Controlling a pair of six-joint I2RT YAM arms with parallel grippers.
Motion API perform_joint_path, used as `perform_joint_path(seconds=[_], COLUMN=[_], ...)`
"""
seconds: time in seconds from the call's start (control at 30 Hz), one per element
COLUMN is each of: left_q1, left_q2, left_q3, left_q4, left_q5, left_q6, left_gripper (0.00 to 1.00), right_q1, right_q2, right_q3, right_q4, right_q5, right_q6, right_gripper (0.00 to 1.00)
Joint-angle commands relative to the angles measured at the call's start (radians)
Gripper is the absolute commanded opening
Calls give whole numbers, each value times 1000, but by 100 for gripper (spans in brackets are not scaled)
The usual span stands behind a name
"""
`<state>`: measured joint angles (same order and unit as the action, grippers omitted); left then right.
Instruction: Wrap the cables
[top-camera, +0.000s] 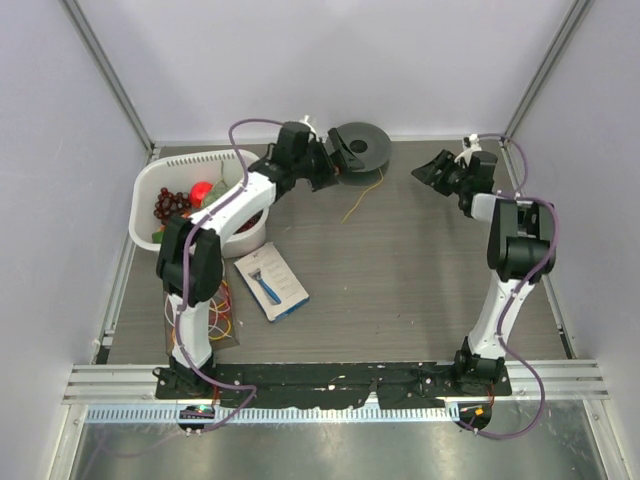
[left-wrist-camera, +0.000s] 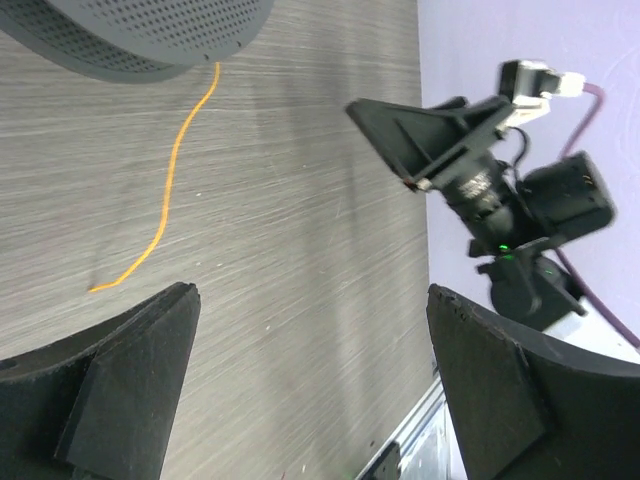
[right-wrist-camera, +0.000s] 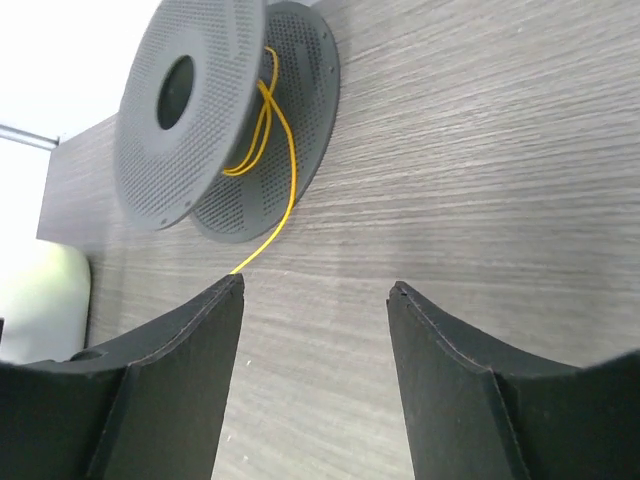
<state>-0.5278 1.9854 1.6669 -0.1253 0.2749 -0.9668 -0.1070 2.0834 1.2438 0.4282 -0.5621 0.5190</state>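
Note:
The dark grey perforated spool (top-camera: 362, 145) stands at the table's far edge, centre. A thin yellow-orange wire (top-camera: 364, 194) runs from it toward me and ends loose on the table. In the right wrist view a few loops of wire (right-wrist-camera: 262, 120) sit between the spool's discs (right-wrist-camera: 185, 105). In the left wrist view the wire (left-wrist-camera: 170, 190) trails down from the spool's rim (left-wrist-camera: 140, 40). My left gripper (top-camera: 335, 168) is open and empty just left of the spool. My right gripper (top-camera: 432, 170) is open and empty, right of the spool, facing it.
A white basket (top-camera: 170, 178) with red and dark items stands at the far left. A white and blue flat package (top-camera: 271, 281) lies left of centre. Loose coloured wires (top-camera: 222, 310) lie by the left arm's base. Purple walls enclose the table.

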Motion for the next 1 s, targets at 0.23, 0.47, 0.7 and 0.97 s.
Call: perform_joint_path(seconds=[0.23,0.47,0.7,0.97], left_q1=[270,417,408,391], left_q2=[32,-8,-100,-359], left_q3=[438,564,549,143], left_q4=[-619,-809,-1025,-807], left_q5=[311,424,-43,-172], left_q6=[390,667,835,869], left_gripper=[100,100,100,100], right_q1=[-2,-2,-2,0], right_q2=[-436,-563,-707,-824], right_q3=[0,56,-27,-141], right_q4=[-422,-690,-778,-743], right_q5=[13,151,218,238], right_q6=[-373,-398,-467,-452], right_gripper=[67,82,83,83])
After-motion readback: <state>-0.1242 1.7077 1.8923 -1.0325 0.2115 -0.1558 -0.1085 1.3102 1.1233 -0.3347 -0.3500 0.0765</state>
